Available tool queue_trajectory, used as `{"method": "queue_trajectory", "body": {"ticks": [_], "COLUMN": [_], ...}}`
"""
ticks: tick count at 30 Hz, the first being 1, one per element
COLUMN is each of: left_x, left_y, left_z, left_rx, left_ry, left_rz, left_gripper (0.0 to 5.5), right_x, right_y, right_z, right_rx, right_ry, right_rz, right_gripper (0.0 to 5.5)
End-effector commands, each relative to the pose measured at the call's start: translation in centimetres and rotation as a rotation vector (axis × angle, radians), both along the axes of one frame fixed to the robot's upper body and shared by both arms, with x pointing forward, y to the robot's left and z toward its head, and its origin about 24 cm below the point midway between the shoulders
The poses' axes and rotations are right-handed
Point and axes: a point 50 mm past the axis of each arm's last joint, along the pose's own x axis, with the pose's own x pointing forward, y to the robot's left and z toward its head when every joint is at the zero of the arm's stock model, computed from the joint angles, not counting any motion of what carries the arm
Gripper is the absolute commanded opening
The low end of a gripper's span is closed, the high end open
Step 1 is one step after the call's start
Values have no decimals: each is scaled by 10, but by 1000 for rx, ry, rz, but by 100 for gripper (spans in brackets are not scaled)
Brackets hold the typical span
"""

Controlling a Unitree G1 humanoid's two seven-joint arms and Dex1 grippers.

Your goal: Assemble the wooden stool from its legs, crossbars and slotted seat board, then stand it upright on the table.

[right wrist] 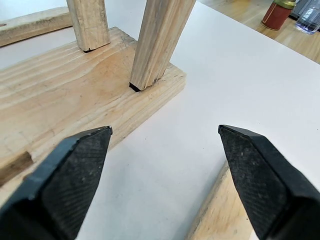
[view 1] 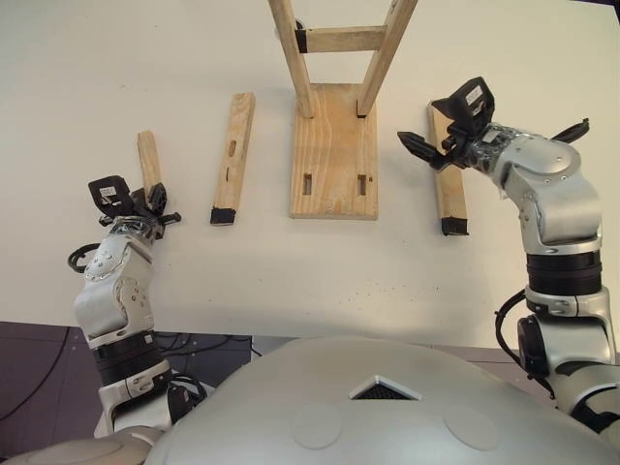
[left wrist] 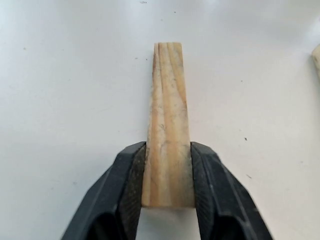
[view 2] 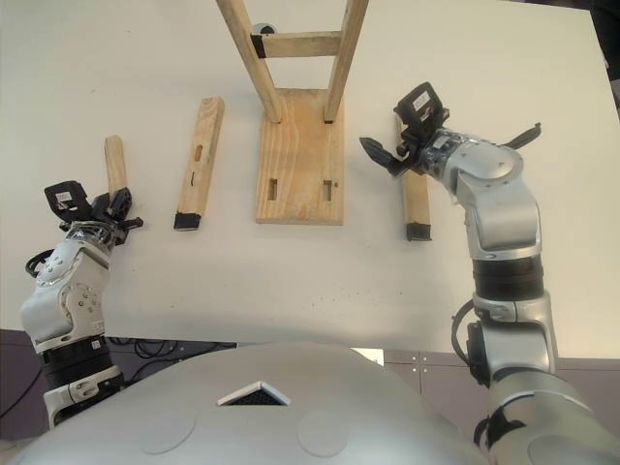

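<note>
L: left gripper [left wrist: 168,155] clamped on near end of short crossbar [left wrist: 168,100], flat on table [view 1: 116,58], far left | R: right gripper [right wrist: 165,132] spread wide, grasping nothing, hovering between seat board [view 1: 334,165] and right loose leg [view 1: 449,199] | seat board flat at centre, leg frame [view 1: 339,41] plugged upright in far slots | left loose leg [view 1: 233,155] lying between crossbar and board

Seat board [view 1: 333,155] lies between left leg [view 1: 233,155] and right leg [view 1: 450,199], crossbar [view 1: 148,160] leftmost.

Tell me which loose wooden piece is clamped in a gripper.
The short crossbar at the far left, held by the left gripper; the slotted leg and the right-side leg lie ungripped.
</note>
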Motion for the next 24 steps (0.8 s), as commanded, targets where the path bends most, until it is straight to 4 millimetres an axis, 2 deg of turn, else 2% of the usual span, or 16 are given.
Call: {"method": "queue_trajectory", "body": {"ticks": [1,3,4,6,7,9,13,24], "left_x": [20,45,50,56,59,62,63,54], "left_y": [-12,-45,-61,-89,-99,-117,-135,-151], "left_z": [27,85,106,131,136,143,145,135], "left_rx": [35,75,84,90,96,101,103,125], "left_ry": [-216,-568,-690,-839,-878,-927,-970,-975], "left_rz": [-92,-331,-439,-632,-707,-822,-967,-1067], "left_gripper": [125,125,125,125,125,125,125,125], "right_x": [-14,-15,-13,-8,-6,-3,-2,4], "right_y": [8,16,20,30,36,48,63,75], "right_z": [35,62,71,82,87,98,114,129], "right_rx": [317,623,738,919,979,1070,1145,1197], "right_ry": [12,20,29,70,90,124,168,214], "right_rz": [122,160,173,184,190,215,251,257], "right_gripper": [392,392,392,392,392,392,370,170]}}
